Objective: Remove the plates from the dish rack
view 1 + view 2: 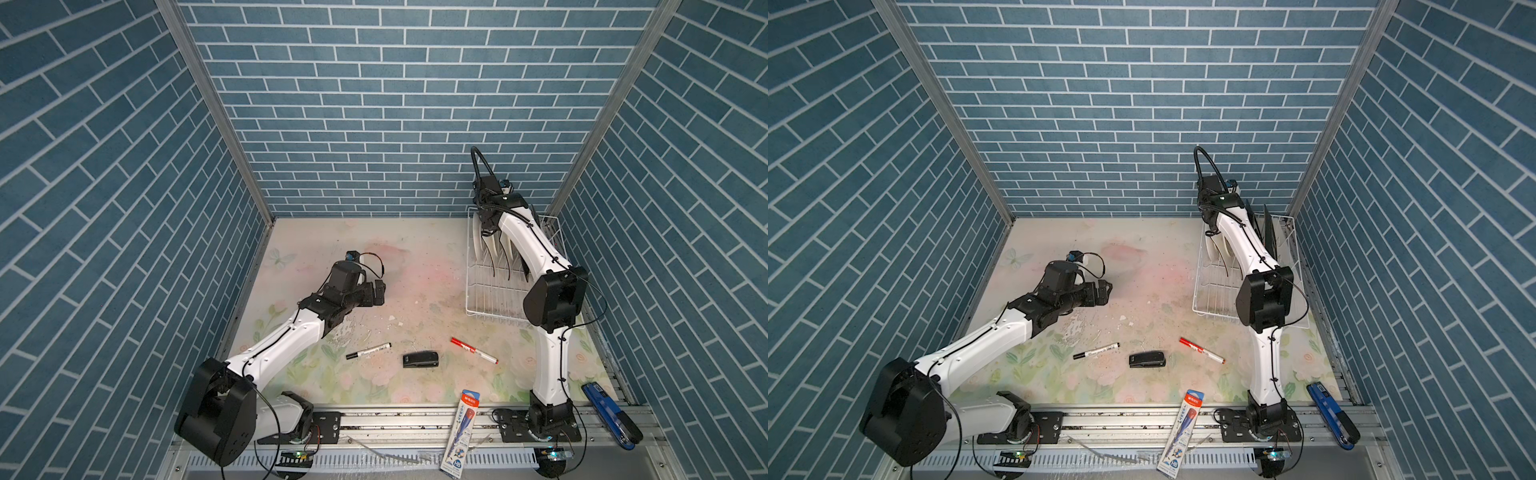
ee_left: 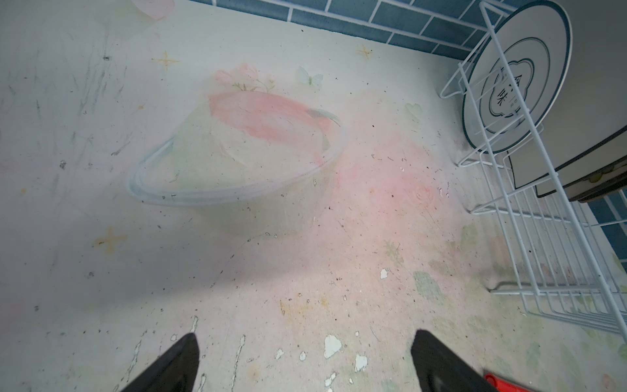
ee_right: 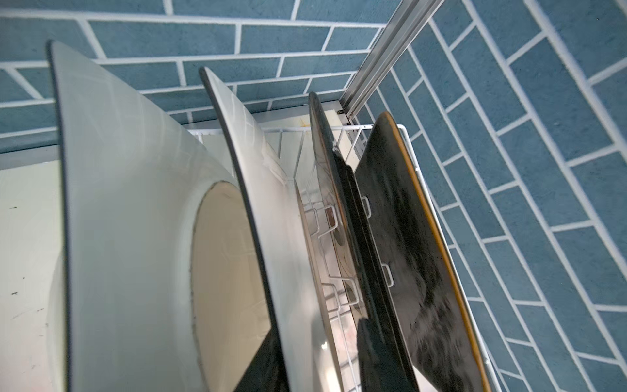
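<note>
The white wire dish rack [image 1: 490,299] [image 1: 1214,291] stands at the back right corner, with several plates upright in it. In the right wrist view two square white plates with black rims [image 3: 129,203] [image 3: 271,203] and two black plates [image 3: 339,203] [image 3: 407,237] stand side by side. My right gripper [image 3: 315,339] [image 1: 490,237] reaches down into the rack and straddles the second white plate; one finger lies against it, and a gap shows before the other finger [image 3: 373,356]. The left wrist view shows a round white plate with a dark centre mark [image 2: 519,85]. My left gripper [image 2: 305,339] [image 1: 376,293] hovers open over the mat.
On the floral mat lie a black marker [image 1: 368,350], a black stapler [image 1: 420,359] and a red marker [image 1: 473,351]. A pencil pack [image 1: 461,428] and a blue tool [image 1: 611,415] rest on the front rail. Blue brick walls close in the back and both sides.
</note>
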### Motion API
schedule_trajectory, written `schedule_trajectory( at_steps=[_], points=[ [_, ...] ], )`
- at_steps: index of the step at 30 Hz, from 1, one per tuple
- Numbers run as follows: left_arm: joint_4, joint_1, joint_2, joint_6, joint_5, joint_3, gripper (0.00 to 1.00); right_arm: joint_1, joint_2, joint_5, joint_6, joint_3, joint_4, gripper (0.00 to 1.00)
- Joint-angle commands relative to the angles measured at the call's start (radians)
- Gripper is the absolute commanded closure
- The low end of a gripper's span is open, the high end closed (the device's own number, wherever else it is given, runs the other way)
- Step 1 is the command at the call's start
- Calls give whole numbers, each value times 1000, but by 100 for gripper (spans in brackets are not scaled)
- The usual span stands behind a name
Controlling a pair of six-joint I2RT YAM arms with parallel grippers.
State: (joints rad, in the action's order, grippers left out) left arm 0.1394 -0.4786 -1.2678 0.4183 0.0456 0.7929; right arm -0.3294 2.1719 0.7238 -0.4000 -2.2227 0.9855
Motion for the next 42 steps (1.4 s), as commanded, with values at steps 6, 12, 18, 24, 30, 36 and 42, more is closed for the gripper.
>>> schedule_trajectory(
  at_steps=[6,12,18,24,30,36,42],
  points=[
    [24,-8,16,-9,-6,17,0,7,55,2,-2,-67,64,64],
    [29,-8,23,-10,-10,18,0,15,57,-14,-10,-69,68,68],
    [38,-7,29,-11,-15,19,0,20,57,-23,-31,-71,90,70],
    [42,-7,39,-12,-18,16,0,26,48,-39,-29,-61,97,74],
    [48,-7,48,-11,-20,14,0,30,48,-43,-33,-57,109,75],
    [52,-7,53,-11,-23,12,0,30,49,-31,-22,-57,111,80],
    [52,-7,50,-10,-19,15,0,28,51,8,0,-51,112,83]
  ],
)
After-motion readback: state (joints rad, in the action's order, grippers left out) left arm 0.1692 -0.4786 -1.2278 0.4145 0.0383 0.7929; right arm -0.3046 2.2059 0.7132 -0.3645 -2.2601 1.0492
